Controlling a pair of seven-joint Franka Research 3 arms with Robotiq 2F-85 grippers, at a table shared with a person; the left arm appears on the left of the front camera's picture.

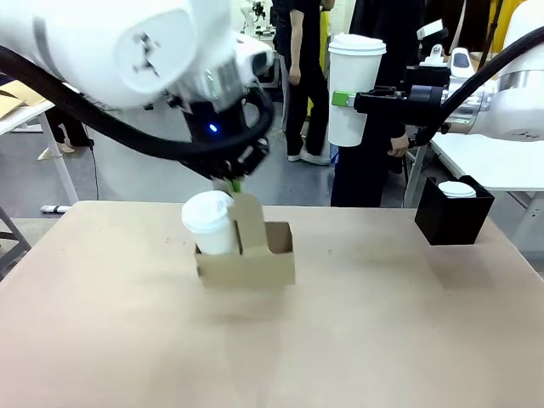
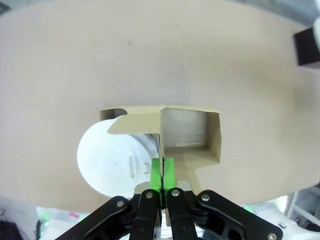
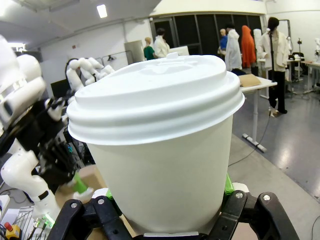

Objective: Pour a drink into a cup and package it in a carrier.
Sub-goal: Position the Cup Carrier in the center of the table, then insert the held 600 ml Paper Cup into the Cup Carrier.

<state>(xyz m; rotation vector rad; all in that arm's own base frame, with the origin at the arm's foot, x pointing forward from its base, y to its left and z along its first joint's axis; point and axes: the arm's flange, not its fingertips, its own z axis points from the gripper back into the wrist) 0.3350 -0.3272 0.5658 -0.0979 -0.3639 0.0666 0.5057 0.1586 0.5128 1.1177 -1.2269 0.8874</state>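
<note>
The brown cardboard carrier (image 1: 255,268) hangs just above the table's middle, its shadow below it. My left gripper (image 1: 234,183) is shut on its upright handle tab (image 2: 161,137); in the left wrist view the left gripper (image 2: 162,167) pinches the tab from above. A white lidded cup (image 1: 210,223) sits in the carrier's left slot (image 2: 107,162); the other slot (image 2: 187,127) is empty. High at the right, my right gripper (image 1: 344,99) is shut on a second white lidded cup (image 1: 355,85), seen close up and upright (image 3: 160,130) between the fingers of the right gripper (image 3: 167,190). The drink is out of view.
A black square box (image 1: 453,212) with a white lid on top (image 1: 456,189) stands at the table's far right; it also shows as the black box (image 2: 306,47) in the left wrist view. People stand behind the far edge (image 1: 365,170). The near half of the table (image 1: 272,357) is bare.
</note>
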